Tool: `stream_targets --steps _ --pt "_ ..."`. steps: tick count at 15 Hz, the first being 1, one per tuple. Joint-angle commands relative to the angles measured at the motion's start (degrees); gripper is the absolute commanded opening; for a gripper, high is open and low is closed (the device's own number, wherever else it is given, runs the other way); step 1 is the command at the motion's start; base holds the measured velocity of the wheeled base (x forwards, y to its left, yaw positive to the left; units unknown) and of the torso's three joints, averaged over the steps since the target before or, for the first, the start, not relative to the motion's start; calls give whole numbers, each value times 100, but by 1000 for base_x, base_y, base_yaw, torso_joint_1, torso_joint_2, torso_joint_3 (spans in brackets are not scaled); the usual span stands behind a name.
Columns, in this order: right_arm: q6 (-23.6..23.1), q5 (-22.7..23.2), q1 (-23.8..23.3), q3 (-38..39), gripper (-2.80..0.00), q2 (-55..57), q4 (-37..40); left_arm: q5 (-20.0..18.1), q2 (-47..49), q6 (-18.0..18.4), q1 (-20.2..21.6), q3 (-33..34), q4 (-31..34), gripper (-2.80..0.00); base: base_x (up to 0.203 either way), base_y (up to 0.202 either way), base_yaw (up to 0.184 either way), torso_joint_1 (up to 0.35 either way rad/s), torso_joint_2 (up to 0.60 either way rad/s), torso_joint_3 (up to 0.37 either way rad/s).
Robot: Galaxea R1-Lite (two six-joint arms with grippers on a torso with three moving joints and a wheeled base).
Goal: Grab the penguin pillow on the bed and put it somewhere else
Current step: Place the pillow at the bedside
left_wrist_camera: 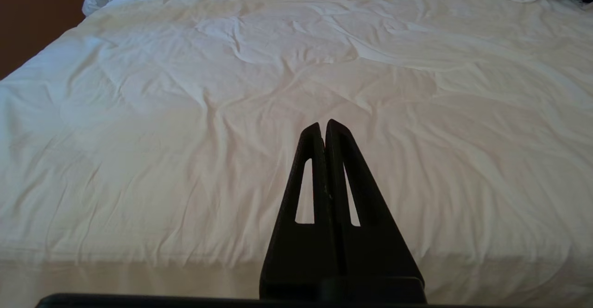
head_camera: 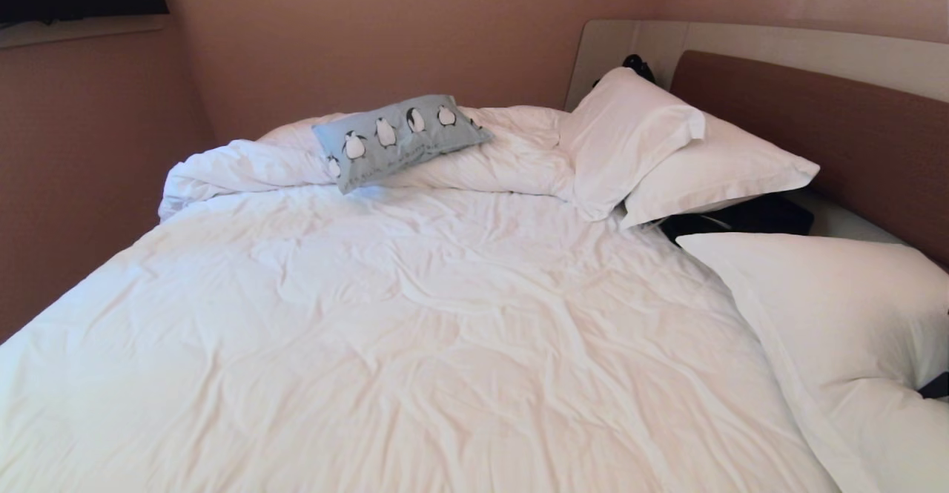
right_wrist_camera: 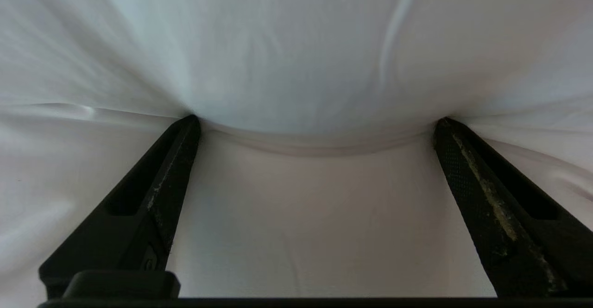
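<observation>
Head view, near to far: rumpled white duvet [head_camera: 385, 345] covers most of the bed [head_camera: 815, 115], only the tip of the right gripper in this view. At near right a large white pillow [head_camera: 838, 322] lies by the bed edge, a small dark bit at its right side, the gripper tip. Further back two more white pillows [head_camera: 667, 144] lean stacked toward the brown headboard, with some dark item [head_camera: 749, 215] tucked under them. Penguin pillow [head_camera: 397, 137] sits at the far side, propped tilted on the bunched-up duvet ridge, left of the stacked pillows, near the back wall. Right wrist view: right gripper [right_wrist_camera: 317, 122] jaws spread wide, holding nothing, both fingertips [right_wrist_camera: 190, 125] pressed against white fabric that bulges between them; that is the near white pillow, and the penguin pillow is not seen here. Left wrist view: left gripper [left_wrist_camera: 324, 125] clenched, fingers together, empty, hanging above the near duvet edge, well apart from the penguin pillow, with the open duvet between them.
</observation>
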Motion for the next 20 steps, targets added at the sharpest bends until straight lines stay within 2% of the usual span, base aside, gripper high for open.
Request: stream_targets --steps 1,4,5,15,20 --pt "-28 3 35 3 0 143 35 5 -2 -10 1 9 0 -280 0 0 0 0 0 0" --pt "-19 8 35 3 0 134 26 5 -2 -9 1 9 0 -280 0 0 0 0 0 0" --pt "-19 12 35 3 -280 125 5 5 -2 -10 1 0 0 -280 0 0 0 0 0 0" --pt "22 21 52 5 -280 -5 -252 5 -2 -10 1 0 0 -280 0 0 0 0 0 0" --pt "251 65 51 6 -280 -417 -323 5 -2 -7 1 4 0 -280 0 0 0 0 0 0"
